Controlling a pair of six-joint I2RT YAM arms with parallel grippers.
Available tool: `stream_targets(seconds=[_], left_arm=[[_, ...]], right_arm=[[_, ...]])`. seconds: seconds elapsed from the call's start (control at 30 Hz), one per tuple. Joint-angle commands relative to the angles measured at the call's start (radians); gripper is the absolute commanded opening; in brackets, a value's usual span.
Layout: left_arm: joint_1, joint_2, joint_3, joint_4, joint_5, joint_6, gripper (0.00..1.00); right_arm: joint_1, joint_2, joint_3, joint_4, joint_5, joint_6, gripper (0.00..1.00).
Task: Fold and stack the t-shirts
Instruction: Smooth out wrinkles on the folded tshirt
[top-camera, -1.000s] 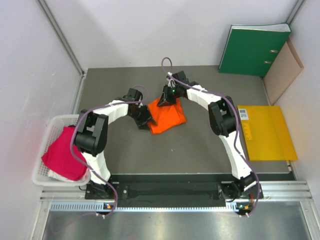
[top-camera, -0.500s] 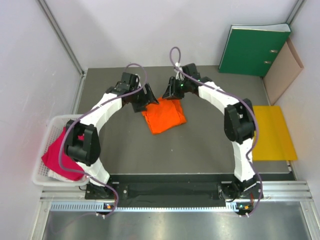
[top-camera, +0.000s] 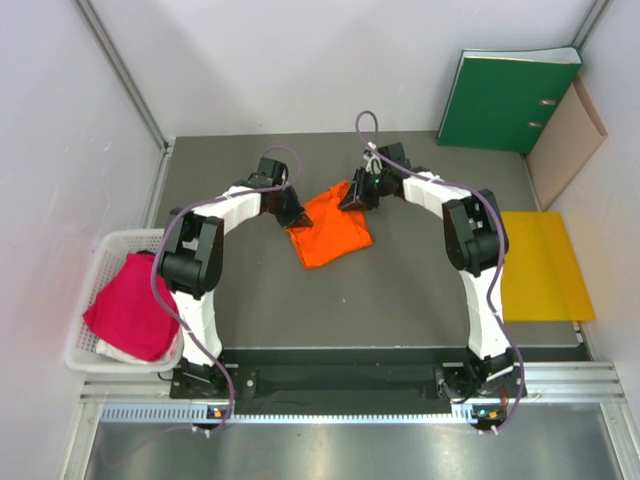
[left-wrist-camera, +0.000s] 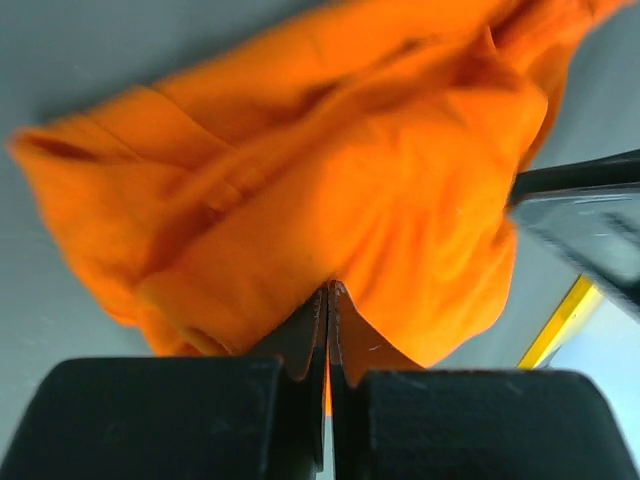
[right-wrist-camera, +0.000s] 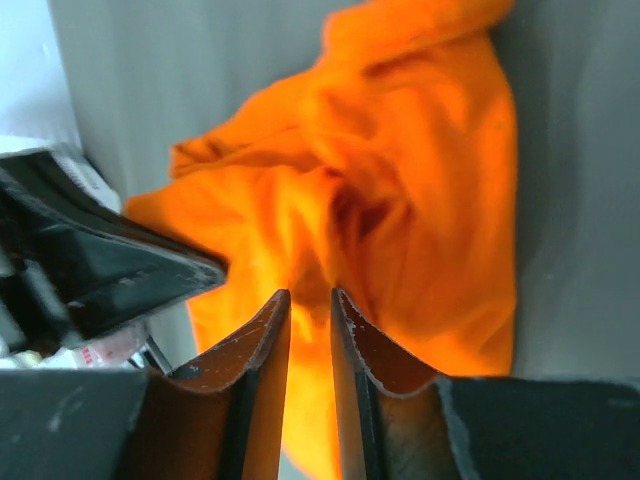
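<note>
Orange t-shirt (top-camera: 330, 232) half-folded: left hand (left-wrist-camera: 328, 292) pinches it, right hand (right-wrist-camera: 310, 295) barely ajar, grip unclear; magenta t-shirt (top-camera: 130, 312) awaits.

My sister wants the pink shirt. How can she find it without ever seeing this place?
Look at the grey table, then its left edge, where a white basket sits. The pink shirt lies bunched inside it. Unlike the orange shirt out on the table, it is pink and sits in a basket.

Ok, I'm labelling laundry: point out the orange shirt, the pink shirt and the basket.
orange shirt (top-camera: 330, 235), top view, middle of the cloth
pink shirt (top-camera: 130, 310), top view, middle of the cloth
basket (top-camera: 115, 245), top view, far wall
</note>
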Motion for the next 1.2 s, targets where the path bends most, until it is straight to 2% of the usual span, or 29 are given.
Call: stream_targets(seconds=[0.0,0.4,0.53,0.77,0.9,1.07,1.1,1.17], left_arm=[[0.044,-0.014,-0.016,0.12,-0.006,-0.029,0.0],[0.139,0.063,-0.061,0.174,0.043,-0.054,0.0],[0.155,0.022,-0.059,0.105,-0.05,-0.005,0.0],[0.164,-0.118,0.008,-0.007,-0.097,0.092,0.0],[0.133,-0.227,0.082,-0.067,-0.127,0.152,0.0],[0.025,-0.186,0.275,-0.234,-0.193,0.286,0.0],[-0.03,-0.172,0.3,-0.259,-0.238,0.325,0.0],[-0.084,-0.119,0.368,-0.303,-0.269,0.351,0.0]], right_arm=[[0.006,0.056,0.102,0.086,-0.057,0.048,0.23],[-0.013,0.163,0.141,0.036,-0.023,0.027,0.22],[-0.019,0.165,0.138,0.003,-0.01,-0.001,0.22],[-0.02,0.079,0.147,-0.056,0.024,-0.079,0.23],[-0.024,-0.031,0.144,-0.118,0.087,-0.134,0.24],[-0.046,-0.185,0.07,-0.156,0.182,-0.186,0.31],[-0.056,-0.22,0.055,-0.159,0.2,-0.194,0.39],[-0.066,-0.252,0.013,-0.175,0.251,-0.215,0.47]])
